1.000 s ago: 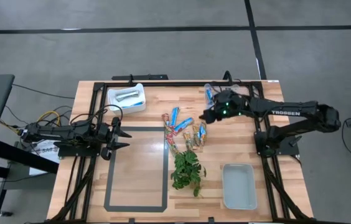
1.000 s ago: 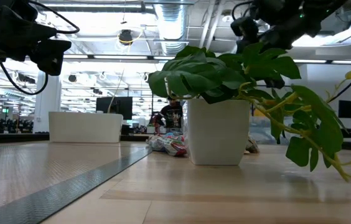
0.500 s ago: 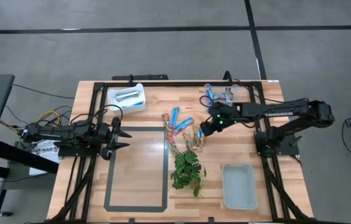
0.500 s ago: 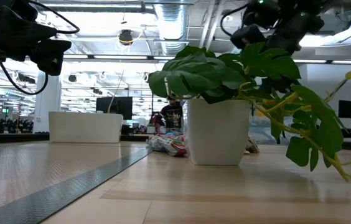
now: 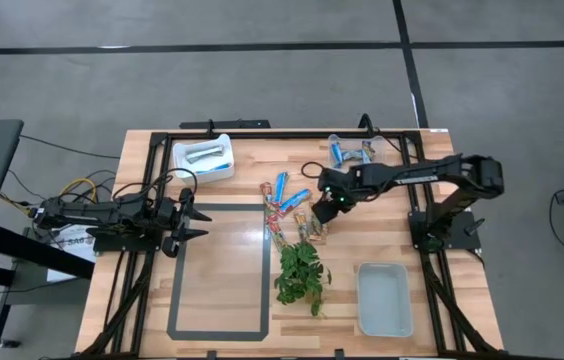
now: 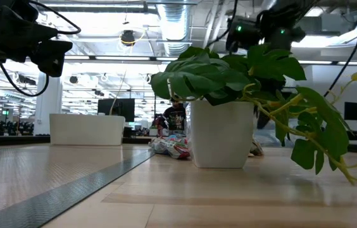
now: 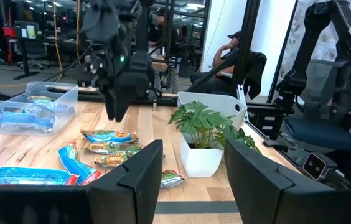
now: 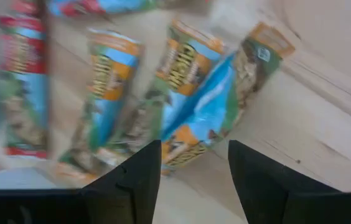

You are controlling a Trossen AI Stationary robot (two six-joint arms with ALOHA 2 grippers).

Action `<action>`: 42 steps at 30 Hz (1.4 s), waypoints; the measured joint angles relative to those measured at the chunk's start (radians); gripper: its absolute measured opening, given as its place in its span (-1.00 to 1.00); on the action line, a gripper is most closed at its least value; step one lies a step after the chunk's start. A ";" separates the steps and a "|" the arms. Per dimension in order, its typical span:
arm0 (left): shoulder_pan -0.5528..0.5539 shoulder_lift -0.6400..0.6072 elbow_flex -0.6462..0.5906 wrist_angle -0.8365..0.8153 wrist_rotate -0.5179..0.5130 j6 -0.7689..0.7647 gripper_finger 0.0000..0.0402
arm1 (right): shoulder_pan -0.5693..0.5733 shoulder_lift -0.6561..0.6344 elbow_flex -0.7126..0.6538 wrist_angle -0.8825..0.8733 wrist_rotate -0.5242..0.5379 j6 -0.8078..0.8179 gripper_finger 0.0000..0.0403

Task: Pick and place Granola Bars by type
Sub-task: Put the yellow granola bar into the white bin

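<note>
The bars (image 5: 314, 220) lie in a small heap in the middle of the table (image 5: 222, 290), just above the plant (image 5: 300, 272) in the top-down picture. More bars (image 5: 284, 194) lie a little to the left of the heap. Some are already in the clear bin (image 5: 352, 152) at the back, and some in the white bin (image 5: 203, 158).

In the right wrist view, a blue-and-tan bar (image 8: 210, 102) lies right in front of the two dark fingers (image 8: 132, 180). Its long side points away from the fingers, a bit slanted. Other bars (image 8: 110, 81) lie beside it, touching it.

The right gripper (image 5: 328, 203) is right over the heap, so it is the nearer one by far. Its jaws are apart, with nothing between them. I think it needs to go straight down to grab one bar across its thin side.

The left gripper (image 5: 190, 222) waits at the left side of the table, well apart from the bars. Its jaws are apart and hold nothing.
</note>
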 joint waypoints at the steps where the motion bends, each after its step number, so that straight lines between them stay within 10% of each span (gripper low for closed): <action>1: 0.000 0.000 0.000 0.000 0.000 0.000 -0.18 | 0.000 0.012 0.000 -0.002 0.000 -0.008 -0.13; 22: 0.000 0.000 0.000 0.000 0.000 0.000 -0.18 | 0.000 0.180 0.000 0.137 -0.035 -0.035 -0.18; 34: 0.000 0.000 0.000 0.000 0.000 0.000 -0.18 | 0.000 0.174 0.000 0.165 -0.039 -0.075 -0.85; 42: 0.000 0.000 0.000 0.000 0.000 0.000 -0.18 | 0.000 0.153 -0.001 0.181 -0.057 -0.103 -0.95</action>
